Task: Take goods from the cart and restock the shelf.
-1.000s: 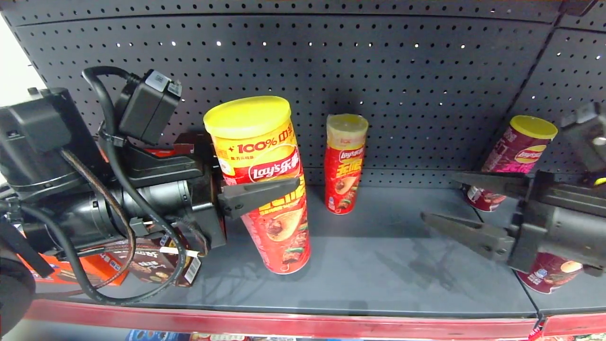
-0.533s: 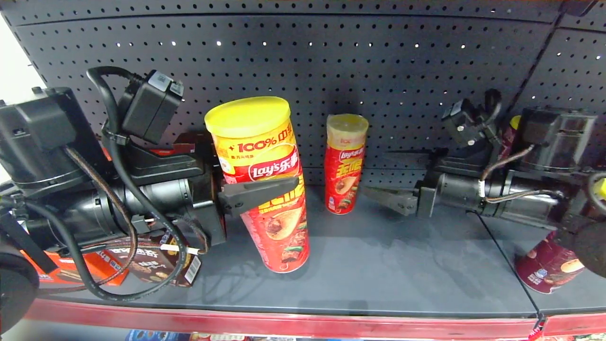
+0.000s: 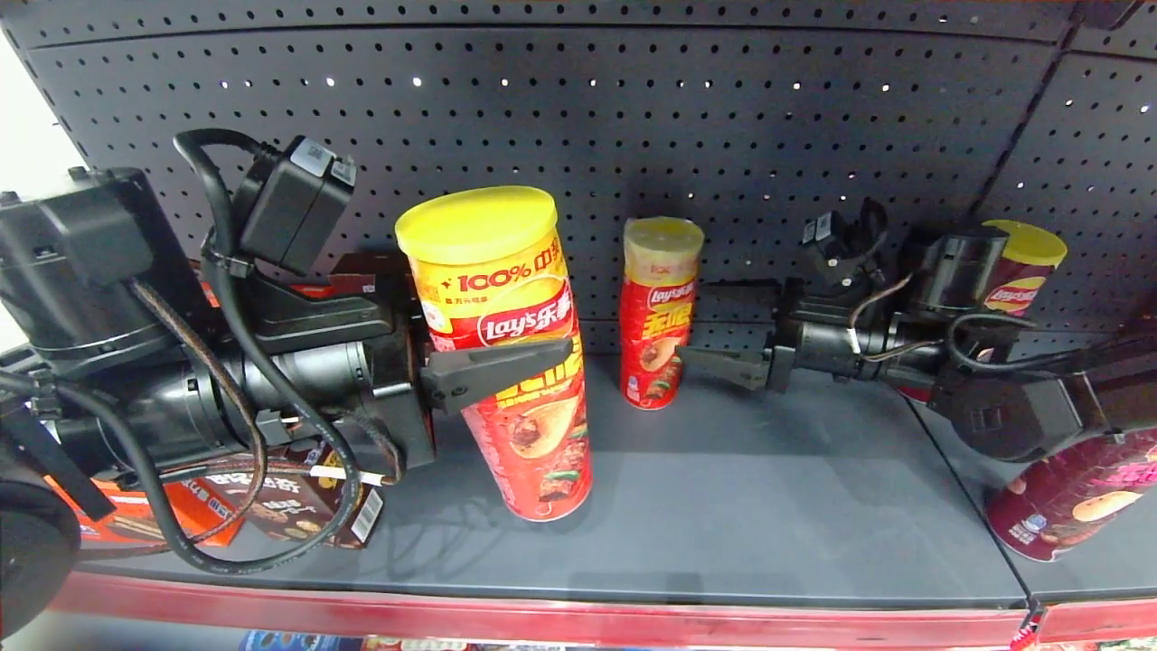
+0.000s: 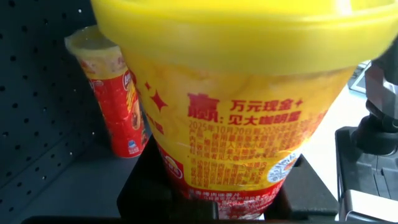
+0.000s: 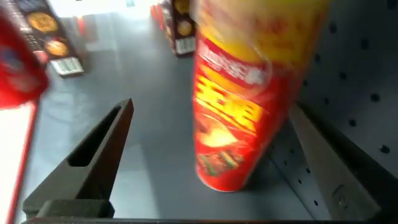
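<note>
Yellow-lidded and red-bodied, the large crisp can (image 3: 493,271) stayed put over the last second. Your left claw (image 3: 542,339) was clamped round its middle, and its base looked set down on the shelf (image 3: 741,506) toward the front. What changed was your right arm: it swung in from the far right, near the rear purple can (image 3: 1021,262), and carried your right claw (image 3: 694,322) to the small red can (image 3: 658,307) by the back panel. That claw was spread wide and held nothing; the small can stood between its fingers, contact unclear. I judged the large can placed but unreleased, and the right arm lining up on the small one.
</note>
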`<state>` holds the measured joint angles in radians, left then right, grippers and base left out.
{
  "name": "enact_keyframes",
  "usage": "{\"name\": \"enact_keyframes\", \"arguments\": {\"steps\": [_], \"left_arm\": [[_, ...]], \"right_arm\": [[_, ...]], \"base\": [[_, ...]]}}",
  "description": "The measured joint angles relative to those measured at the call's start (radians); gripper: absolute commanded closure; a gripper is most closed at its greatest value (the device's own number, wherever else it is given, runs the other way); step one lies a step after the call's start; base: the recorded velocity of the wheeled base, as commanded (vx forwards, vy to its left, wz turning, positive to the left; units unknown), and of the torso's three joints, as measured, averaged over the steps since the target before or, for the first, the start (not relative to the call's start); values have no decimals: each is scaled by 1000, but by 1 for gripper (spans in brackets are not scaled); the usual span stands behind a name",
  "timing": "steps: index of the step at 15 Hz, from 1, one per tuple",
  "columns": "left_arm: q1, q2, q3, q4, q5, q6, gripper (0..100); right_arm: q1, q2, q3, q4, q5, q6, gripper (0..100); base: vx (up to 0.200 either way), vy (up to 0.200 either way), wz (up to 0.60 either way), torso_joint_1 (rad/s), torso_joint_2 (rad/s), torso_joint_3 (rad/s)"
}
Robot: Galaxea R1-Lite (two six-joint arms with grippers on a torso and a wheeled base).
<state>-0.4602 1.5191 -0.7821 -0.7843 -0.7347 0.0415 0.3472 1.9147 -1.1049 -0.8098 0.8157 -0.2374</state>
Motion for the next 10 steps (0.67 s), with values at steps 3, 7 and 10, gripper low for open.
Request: {"name": "enact_keyframes", "arguments": {"steps": [3, 7, 10], "left_arm": [[0, 2, 0, -1, 0, 0, 100], [1, 2, 0, -1, 1, 0, 100], [2, 4, 0, -1, 0, 0, 100]], "right_arm": [[-5, 61, -37, -4, 0, 0, 0], [-11, 116, -61, -8, 1, 0, 0], [-2, 129, -56, -9, 10, 0, 0]], "base": [[0, 0, 0, 0, 0, 0], [0, 0, 0, 0, 0, 0], [0, 0, 0, 0, 0, 0]]}}
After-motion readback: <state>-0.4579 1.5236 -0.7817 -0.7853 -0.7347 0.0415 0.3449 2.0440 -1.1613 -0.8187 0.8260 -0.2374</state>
